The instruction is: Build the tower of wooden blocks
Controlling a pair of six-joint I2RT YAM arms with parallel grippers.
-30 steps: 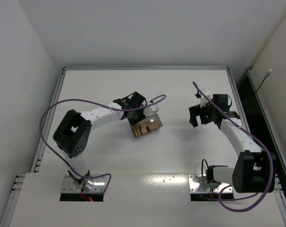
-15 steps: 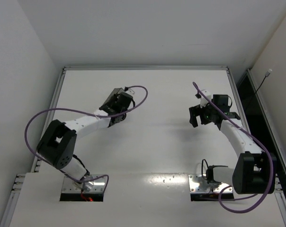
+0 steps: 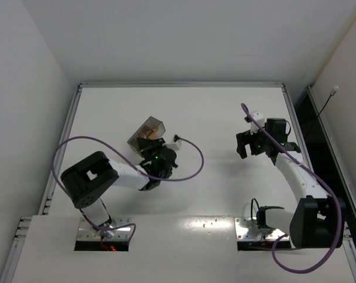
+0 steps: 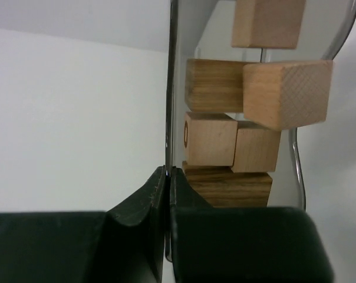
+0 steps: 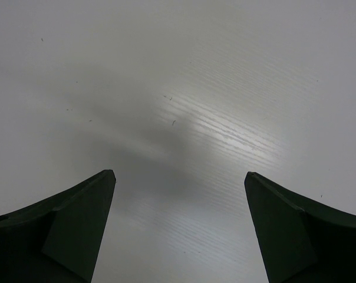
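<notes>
My left gripper is shut on the thin side wall of the grey translucent tray and holds it tipped up above the table. In the left wrist view the jaws pinch that wall. Several tan wood blocks lie loose in a heap inside the tray, one large one tilted on the others. No tower shows in any view. My right gripper is open and empty over bare table at the right, with its fingers wide apart in the right wrist view.
The white table has a raised metal rim along its far edge and sides. White walls stand close at the left and back. Each arm trails a purple cable.
My left arm has swung from the table's middle towards the left and still reaches out over the table, carrying the tray with the blocks, now tipped up. The right arm has not moved.
</notes>
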